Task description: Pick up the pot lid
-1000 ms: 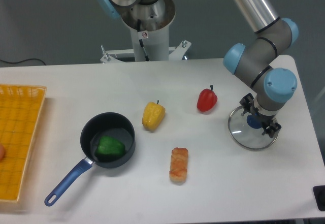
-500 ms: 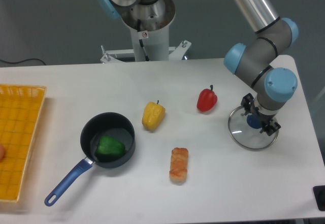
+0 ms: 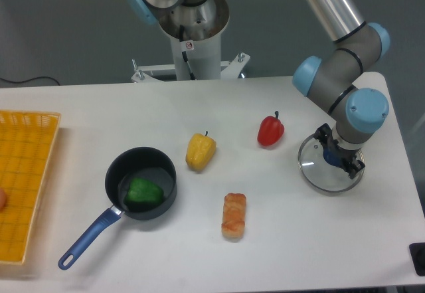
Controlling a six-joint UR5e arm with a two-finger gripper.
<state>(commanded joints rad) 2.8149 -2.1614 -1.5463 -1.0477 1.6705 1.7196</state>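
My claw: I had the claw (image 3: 339, 150) down at the pot lid's blue knob (image 3: 334, 155), jaws on either side of it. Couldn't honestly tell you if they were pinching it or just around it.
Pot lid: the clear pot lid (image 3: 315, 169) was right under me, over toward the right side of the camera view. Couldn't tell if it was touching the white table (image 3: 285, 240) or not.
Red pepper: the red bell pepper (image 3: 270, 131) sat near the lid, not touching it, stem up-view.
Yellow pepper: the yellow bell pepper (image 3: 200, 151) lay between the red one and the pan.
Pan: the black pan (image 3: 149, 161) was well apart from the lid, blue handle (image 3: 89, 240) angled toward the lower left.
Green pepper: the green bell pepper (image 3: 143, 193) was in the pan.
Brownish thing: some long orange-brown item (image 3: 234, 216) lay below the yellow pepper in view, no clue what exactly.
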